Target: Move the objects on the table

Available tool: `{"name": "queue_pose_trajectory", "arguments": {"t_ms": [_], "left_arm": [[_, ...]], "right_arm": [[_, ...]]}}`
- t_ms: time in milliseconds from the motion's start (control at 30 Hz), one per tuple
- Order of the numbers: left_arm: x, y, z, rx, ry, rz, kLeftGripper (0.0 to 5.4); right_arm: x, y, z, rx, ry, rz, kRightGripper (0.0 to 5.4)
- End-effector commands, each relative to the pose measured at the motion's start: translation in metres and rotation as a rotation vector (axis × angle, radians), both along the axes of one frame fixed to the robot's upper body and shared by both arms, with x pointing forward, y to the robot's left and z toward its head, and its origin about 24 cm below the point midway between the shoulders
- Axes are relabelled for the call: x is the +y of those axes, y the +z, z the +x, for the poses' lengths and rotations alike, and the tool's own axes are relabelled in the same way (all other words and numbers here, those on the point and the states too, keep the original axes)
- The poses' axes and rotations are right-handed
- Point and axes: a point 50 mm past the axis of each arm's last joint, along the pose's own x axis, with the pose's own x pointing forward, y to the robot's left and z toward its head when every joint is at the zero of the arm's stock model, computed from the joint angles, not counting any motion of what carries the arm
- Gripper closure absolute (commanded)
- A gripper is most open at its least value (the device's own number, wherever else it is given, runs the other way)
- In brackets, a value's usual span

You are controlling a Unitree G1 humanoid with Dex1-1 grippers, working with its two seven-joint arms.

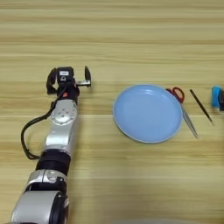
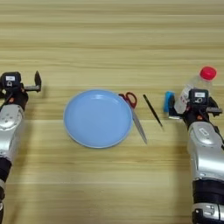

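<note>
We see the bottle (image 2: 195, 87), clear plastic with a red cap and white label, leaning at the table's (image 2: 109, 39) right side with the small light-blue block (image 2: 168, 101) just to its left, and the right gripper (image 2: 195, 105) is open at the bottle's lower body. Left of the block lie a thin dark stick (image 2: 152, 110), red-handled scissors (image 2: 133, 111) and a light-blue plate (image 2: 97, 118), the scissors touching the plate's rim, while the far planks stand bare. Our left gripper (image 1: 70, 81) rests well left of the plate with its fingers spread wide, holding nothing.
</note>
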Motion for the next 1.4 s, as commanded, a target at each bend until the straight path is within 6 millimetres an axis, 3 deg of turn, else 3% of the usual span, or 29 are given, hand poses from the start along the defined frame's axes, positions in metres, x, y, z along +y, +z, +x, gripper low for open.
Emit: {"name": "queue_pose_trajectory", "arguments": {"t_ms": [33,400,667,1067,1400], "left_arm": [[-0.001,0.003,0.002,-0.01,-0.004,0.009,0.0],[-0.001,0.004,0.002,-0.011,-0.004,0.009,0.0],[-0.002,0.004,0.002,-0.012,-0.004,0.009,0.0],[-0.002,0.004,0.002,-0.013,-0.005,0.009,0.0],[-0.002,0.004,0.001,-0.014,-0.007,0.012,0.0]], "right_arm": [[-0.002,0.012,-0.001,-0.038,0.001,-0.028,0.03],[-0.006,0.023,-0.002,-0.078,-0.012,-0.037,0.03],[-0.008,0.019,0.003,-0.087,-0.008,0.014,0.03],[-0.008,0.015,0.009,-0.108,0.026,0.094,1.78],[0.001,0.033,0.013,-0.177,0.068,0.075,2.15]]}}
